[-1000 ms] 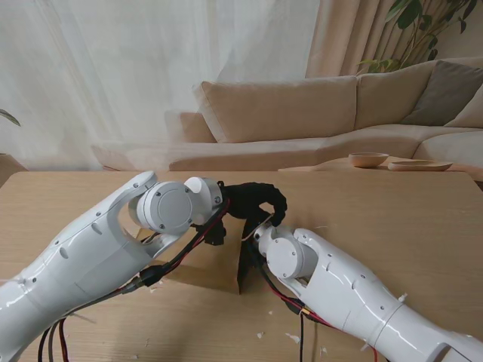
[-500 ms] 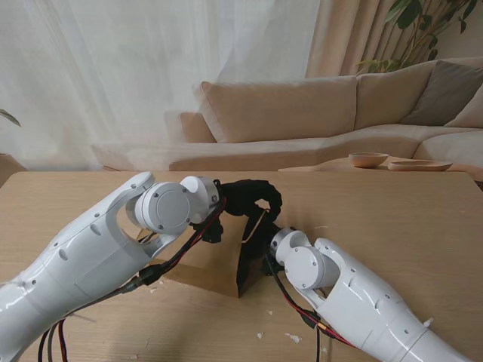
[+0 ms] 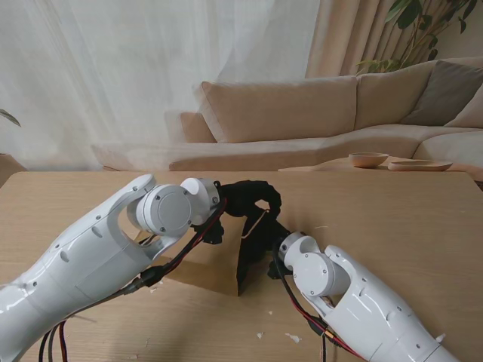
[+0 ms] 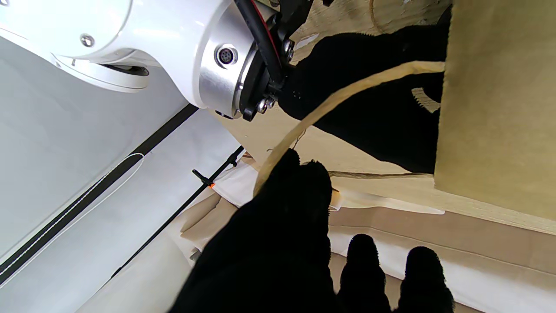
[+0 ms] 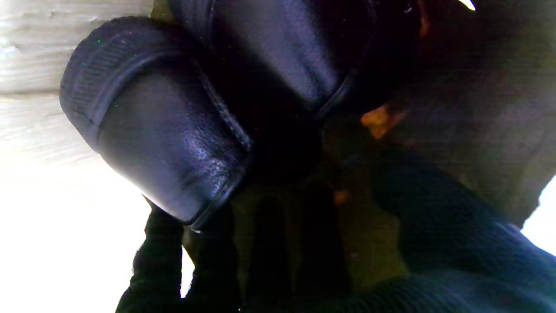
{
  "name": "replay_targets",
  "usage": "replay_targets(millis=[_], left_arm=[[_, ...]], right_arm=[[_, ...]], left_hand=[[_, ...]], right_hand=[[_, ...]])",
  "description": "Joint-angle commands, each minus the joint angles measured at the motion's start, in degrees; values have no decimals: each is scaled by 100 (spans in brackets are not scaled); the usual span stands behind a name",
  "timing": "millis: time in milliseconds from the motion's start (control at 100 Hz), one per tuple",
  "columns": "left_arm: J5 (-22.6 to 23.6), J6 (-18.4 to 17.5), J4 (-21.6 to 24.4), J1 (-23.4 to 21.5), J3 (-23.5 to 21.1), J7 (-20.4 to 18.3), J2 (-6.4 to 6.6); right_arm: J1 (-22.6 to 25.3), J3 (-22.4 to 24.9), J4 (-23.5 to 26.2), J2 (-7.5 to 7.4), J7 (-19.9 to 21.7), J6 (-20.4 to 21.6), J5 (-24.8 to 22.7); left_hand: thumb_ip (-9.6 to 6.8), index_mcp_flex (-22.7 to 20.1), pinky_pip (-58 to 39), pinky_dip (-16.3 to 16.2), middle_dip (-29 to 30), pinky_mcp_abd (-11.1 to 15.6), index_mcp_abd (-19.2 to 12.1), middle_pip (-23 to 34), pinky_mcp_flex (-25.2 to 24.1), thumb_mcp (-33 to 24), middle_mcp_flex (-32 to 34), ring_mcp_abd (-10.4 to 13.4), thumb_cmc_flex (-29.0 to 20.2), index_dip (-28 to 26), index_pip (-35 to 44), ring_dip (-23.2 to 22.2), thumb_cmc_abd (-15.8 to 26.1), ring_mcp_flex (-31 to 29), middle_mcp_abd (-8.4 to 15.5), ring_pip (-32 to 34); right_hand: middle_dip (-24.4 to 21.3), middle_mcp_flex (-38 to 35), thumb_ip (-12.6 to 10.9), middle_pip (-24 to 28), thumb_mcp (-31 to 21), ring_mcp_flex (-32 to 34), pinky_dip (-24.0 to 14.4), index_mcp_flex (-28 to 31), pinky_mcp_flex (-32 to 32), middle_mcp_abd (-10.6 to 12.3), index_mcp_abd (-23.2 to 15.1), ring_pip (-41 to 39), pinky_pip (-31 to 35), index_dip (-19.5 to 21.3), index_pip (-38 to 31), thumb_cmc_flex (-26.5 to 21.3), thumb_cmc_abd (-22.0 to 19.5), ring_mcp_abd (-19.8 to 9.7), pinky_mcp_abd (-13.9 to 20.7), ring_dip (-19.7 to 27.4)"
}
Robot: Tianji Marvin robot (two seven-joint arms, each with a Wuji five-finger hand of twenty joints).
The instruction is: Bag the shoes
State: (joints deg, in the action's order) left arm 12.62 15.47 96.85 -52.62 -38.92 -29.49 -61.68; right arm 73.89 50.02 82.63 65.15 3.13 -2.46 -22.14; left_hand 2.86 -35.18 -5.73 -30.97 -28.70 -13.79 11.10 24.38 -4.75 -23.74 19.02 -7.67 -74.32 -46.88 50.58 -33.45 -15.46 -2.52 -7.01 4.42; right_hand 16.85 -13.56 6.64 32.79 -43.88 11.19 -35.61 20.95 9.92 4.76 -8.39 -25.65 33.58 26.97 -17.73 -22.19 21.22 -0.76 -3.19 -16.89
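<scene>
Our left hand [image 3: 245, 197], black-gloved, is raised over the paper bag [image 3: 219, 260] lying on the wooden table [image 3: 392, 219]; in the left wrist view its open fingers are hooked through the bag's flat paper handle [image 4: 347, 93], which runs taut back to the bag wall; we record that hand as open, hooked through the handle, holding the mouth up and open.

Moving rightward; the bag's dark opening [image 3: 249, 264] faces our right arm, and our right hand [image 3: 273, 240] sits at that opening, largely hidden behind the wrist in the stand's view.

The right wrist view shows two black leather shoes [image 5: 173, 130] side by side, toes rounded, close against the camera, with gloved fingers [image 5: 278, 243] beneath them and brown paper showing in the dim background; we judge the shoes are inside or at the mouth of the bag. Whether the right hand grips a shoe or merely rests against the pair, we cannot tell.

Step in hand, in our judgement: insertion of the shoes, near its end.

Next move calls for: seating the pair deeper, freeing the right fingers without dragging a shoe out, and keeping the left hand steady so the mouth does not collapse.
</scene>
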Motion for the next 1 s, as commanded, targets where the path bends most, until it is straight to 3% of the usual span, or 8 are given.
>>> replay_targets(millis=[0, 120, 230, 480, 830, 990], left_arm=[[-9, 43, 29, 12, -4, -81, -26], [-33, 58, 25, 9, 1, -48, -41], [-105, 86, 18, 66, 65, -44, -61], [-345, 161, 20, 199, 239, -13, -129], [-657, 232, 5, 364, 430, 46, -231], [-594, 234, 27, 339, 376, 10, -197]], right_arm=[[47, 7, 22, 67, -53, -14, 10], [-28, -57, -188, 171, -388, 62, 51], [-165, -175, -386, 246, -582, 100, 44], [-493, -461, -728, 346, -571, 231, 270], [-894, -824, -1189, 709, -1016, 450, 834], [-930, -877, -1131, 651, -868, 344, 733]], left_hand=[[162, -185, -67, 48, 25, 69, 365, -37, -42, 466, -111, 83, 35, -100, 197, -46, 239, 128, -27, 53], [162, -194, -74, 43, 25, 65, 370, -35, -40, 461, -103, 70, 35, -87, 195, -49, 227, 121, -29, 57], [163, -190, -77, 39, 26, 67, 360, -38, -44, 461, -108, 74, 36, -89, 200, -49, 232, 128, -35, 54], [163, -189, -86, 29, 27, 59, 358, -38, -45, 472, -91, 75, 35, -86, 199, -51, 233, 111, -25, 59], [160, -166, -90, 20, 26, 49, 308, -37, -47, 512, -85, 67, 35, -101, 209, -51, 266, 114, -25, 57], [161, -166, -97, 11, 32, 54, 304, -50, -49, 523, -92, 66, 35, -85, 193, -49, 269, 113, -20, 55]], right_hand=[[115, -133, -229, 253, -444, 221, -222, 95, 271, 102, -36, -257, 546, 43, -215, -438, 205, 87, -2, -182], [342, -777, -243, 751, -1423, 1094, -20, 575, 977, -42, 185, -964, 2314, -58, -1020, -1575, 628, 219, 207, -562], [483, -1477, -197, 1028, -1796, 1723, 167, 1158, 1308, -57, 101, -1445, 3253, -10, -1652, -1965, 924, 306, 315, -795], [494, -1837, 37, 1022, -1727, 2038, 262, 1496, 1424, -111, 80, -1543, 3513, -75, -1743, -1796, 1018, 329, 289, -828], [520, -1841, 88, 1045, -1742, 2122, 383, 1500, 1613, -172, 210, -1520, 3551, -158, -1789, -1900, 1018, 340, 350, -815], [474, -1566, -40, 911, -1664, 1812, 482, 1241, 1286, -107, 198, -1296, 3371, -184, -1640, -1402, 1020, 322, 224, -729]])
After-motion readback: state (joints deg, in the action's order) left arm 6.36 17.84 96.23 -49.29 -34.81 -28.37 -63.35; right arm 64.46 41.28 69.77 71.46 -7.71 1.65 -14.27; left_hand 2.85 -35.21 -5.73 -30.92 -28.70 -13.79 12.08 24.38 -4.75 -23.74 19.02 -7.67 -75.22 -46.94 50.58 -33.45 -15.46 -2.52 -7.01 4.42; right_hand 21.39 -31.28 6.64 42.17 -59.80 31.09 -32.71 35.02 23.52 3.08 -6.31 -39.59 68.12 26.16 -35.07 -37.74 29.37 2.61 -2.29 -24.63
